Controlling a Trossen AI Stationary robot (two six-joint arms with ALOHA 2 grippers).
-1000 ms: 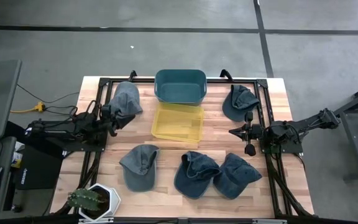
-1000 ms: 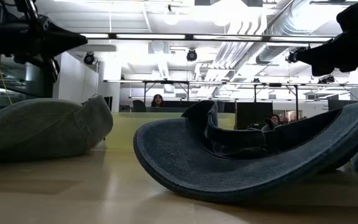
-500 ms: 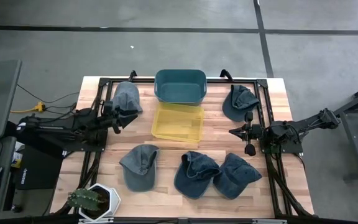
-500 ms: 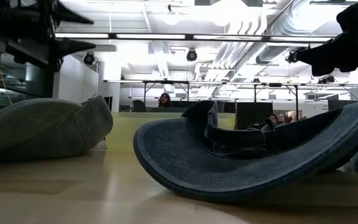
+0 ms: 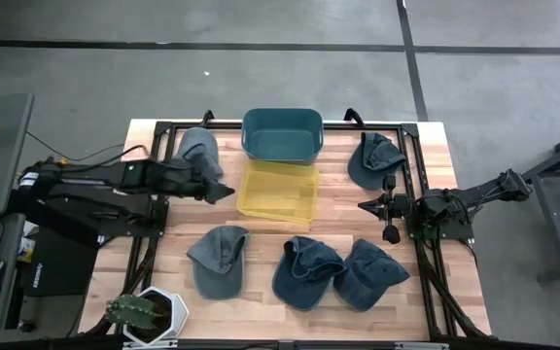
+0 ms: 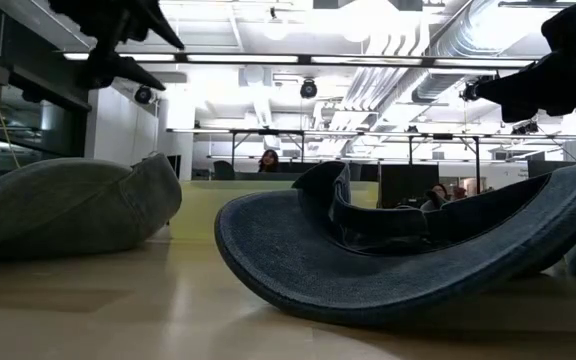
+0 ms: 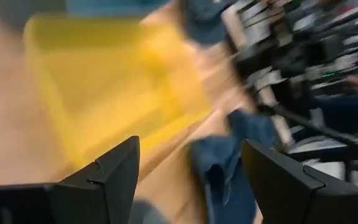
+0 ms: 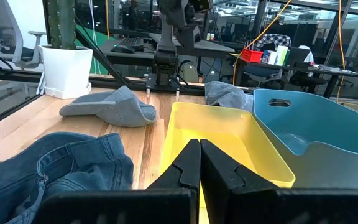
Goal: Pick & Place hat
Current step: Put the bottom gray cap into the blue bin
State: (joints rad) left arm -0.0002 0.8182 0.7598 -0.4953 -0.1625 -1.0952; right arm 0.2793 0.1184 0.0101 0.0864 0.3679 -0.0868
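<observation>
Several hats lie on the wooden table: a grey-blue one (image 5: 200, 151) at the far left, another grey-blue one (image 5: 218, 260) near the front, two denim ones (image 5: 306, 270) (image 5: 369, 274) beside it, and a dark one (image 5: 372, 157) at the far right. My left gripper (image 5: 227, 192) (image 7: 190, 144) stands open above the table, next to the left edge of the yellow tray (image 5: 278, 191), with nothing between its fingers. My right gripper (image 5: 361, 205) (image 8: 199, 143) is shut and holds nothing, right of the tray.
A teal bin (image 5: 281, 133) stands behind the yellow tray at the far middle. A potted cactus (image 5: 144, 313) sits at the near left corner. Dark frame rails (image 5: 154, 243) run along the table's sides.
My left gripper has opened; the far-left hat stays lying on the table. It has then moved toward the table's right edge, up to the yellow tray's left side.
</observation>
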